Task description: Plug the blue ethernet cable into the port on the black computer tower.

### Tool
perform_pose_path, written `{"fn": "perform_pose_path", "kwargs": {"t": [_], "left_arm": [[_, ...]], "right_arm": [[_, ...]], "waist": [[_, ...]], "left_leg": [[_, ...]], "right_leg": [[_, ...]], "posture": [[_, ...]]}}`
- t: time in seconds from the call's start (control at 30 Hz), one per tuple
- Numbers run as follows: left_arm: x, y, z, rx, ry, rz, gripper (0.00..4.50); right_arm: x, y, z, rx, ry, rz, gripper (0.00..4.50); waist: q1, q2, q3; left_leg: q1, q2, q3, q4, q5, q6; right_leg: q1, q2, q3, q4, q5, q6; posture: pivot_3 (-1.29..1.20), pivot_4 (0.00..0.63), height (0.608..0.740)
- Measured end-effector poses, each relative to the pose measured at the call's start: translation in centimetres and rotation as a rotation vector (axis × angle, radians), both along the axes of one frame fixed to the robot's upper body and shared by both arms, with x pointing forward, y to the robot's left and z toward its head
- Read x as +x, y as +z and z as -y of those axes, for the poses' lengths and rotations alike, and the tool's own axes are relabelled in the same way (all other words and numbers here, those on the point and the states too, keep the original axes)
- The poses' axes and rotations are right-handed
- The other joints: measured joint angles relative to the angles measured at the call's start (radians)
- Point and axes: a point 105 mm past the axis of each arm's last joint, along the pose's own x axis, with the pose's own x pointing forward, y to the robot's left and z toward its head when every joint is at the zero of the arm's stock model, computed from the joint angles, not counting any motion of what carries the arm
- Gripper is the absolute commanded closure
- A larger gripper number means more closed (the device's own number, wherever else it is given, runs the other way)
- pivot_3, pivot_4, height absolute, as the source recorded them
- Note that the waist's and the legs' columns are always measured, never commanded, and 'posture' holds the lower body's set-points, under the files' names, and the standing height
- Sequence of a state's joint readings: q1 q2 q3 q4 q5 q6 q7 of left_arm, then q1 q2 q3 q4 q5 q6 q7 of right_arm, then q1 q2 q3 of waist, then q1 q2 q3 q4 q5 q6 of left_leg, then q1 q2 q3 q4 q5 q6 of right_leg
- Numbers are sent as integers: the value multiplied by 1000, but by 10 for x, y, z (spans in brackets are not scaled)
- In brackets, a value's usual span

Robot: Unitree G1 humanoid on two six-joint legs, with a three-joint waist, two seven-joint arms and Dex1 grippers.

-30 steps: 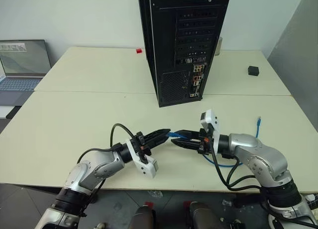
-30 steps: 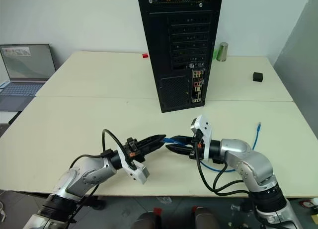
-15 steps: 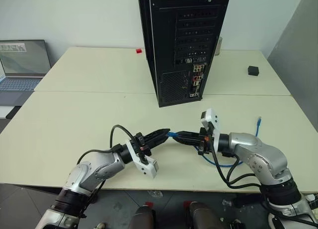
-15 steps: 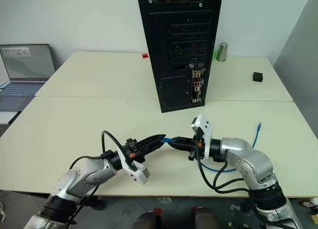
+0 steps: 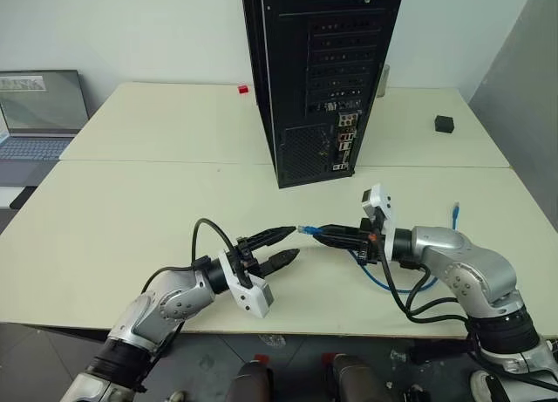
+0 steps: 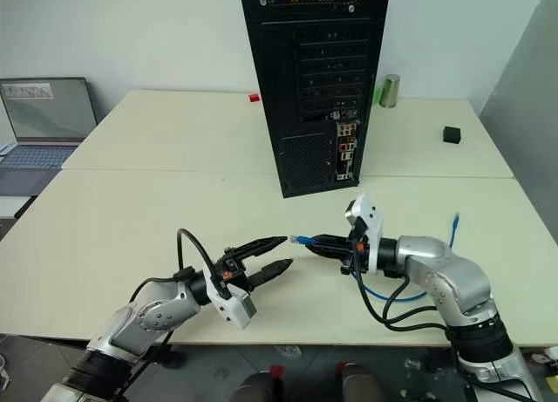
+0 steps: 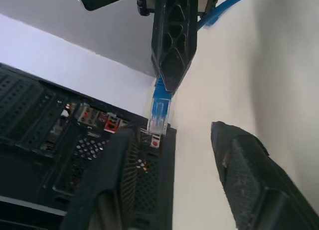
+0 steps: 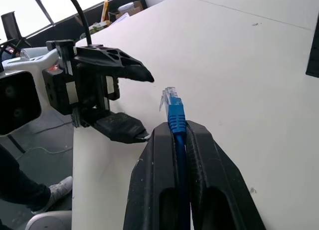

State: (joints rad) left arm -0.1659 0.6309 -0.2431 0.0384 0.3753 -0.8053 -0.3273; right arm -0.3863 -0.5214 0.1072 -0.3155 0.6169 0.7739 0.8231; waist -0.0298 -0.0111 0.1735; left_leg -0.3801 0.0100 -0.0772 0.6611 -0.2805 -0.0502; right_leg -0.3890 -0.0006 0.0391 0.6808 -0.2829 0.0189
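My right gripper pinches the blue ethernet cable near its plug; left fingers spread. I'd approach the port, upper centre, keeping the plug square.

Odds and ends around the pale table

A grey laptop sits open off the table's far left corner; on the table, a small red block lies at its back edge, a metal can stands further right, and a small black box rests near the right edge.
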Motion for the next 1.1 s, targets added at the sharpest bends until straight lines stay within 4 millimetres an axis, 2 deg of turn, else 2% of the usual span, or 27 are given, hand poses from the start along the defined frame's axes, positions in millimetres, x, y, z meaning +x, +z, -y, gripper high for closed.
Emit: {"fn": "perform_pose_path", "kwargs": {"t": [0.1, 0.27, 0.37, 0.5, 0.67, 0.87, 1.1], "left_arm": [[2, 0, 2, -95, 35, -181, 759], [22, 12, 13, -411, 160, -538, 759], [34, 21, 18, -508, 219, -660, 759], [51, 32, 23, -656, 295, -794, 759], [67, 53, 31, -752, 328, -831, 759], [68, 48, 32, -727, 367, -858, 759], [67, 51, 36, -712, 358, -846, 759]], "right_arm": [[7, 9, 15, -1, -80, 43, 4500], [30, 29, 32, 7, -307, 171, 4500], [43, 37, 35, -8, -442, 258, 4500], [62, 40, 26, -58, -627, 377, 4500], [84, 42, 9, -48, -776, 410, 4500], [103, 37, 24, -82, -927, 417, 4500], [113, 36, 29, -63, -981, 396, 4500]], "waist": [[0, 0, 0], [-1, 0, 0], [-4, 0, 0], [-5, 0, 0], [-2, 0, 0], [-2, 0, 0], [-3, 0, 0]], "left_leg": [[0, 0, 0, 0, 0, 0], [-1, 0, 0, 1, 0, 0], [0, 0, 0, 0, 0, 0], [0, 1, 0, 0, 0, 0], [-1, 0, 0, 0, 1, -1], [-1, -1, 0, 0, 2, -3], [-1, -1, 1, 0, 1, -1]], "right_leg": [[0, 0, 0, 0, 0, 0], [0, 1, 0, 0, 0, 1], [0, 4, 0, 1, -2, 4], [0, 6, 2, 1, -2, 3], [0, 6, 2, 0, 0, 0], [-1, 3, 3, 0, 0, 0], [-1, 4, 2, 0, 0, 0]], "posture": [[0, 150, 740], [0, 150, 740], [0, 150, 740], [0, 150, 740], [0, 150, 740], [0, 150, 740], [0, 150, 740]]}}
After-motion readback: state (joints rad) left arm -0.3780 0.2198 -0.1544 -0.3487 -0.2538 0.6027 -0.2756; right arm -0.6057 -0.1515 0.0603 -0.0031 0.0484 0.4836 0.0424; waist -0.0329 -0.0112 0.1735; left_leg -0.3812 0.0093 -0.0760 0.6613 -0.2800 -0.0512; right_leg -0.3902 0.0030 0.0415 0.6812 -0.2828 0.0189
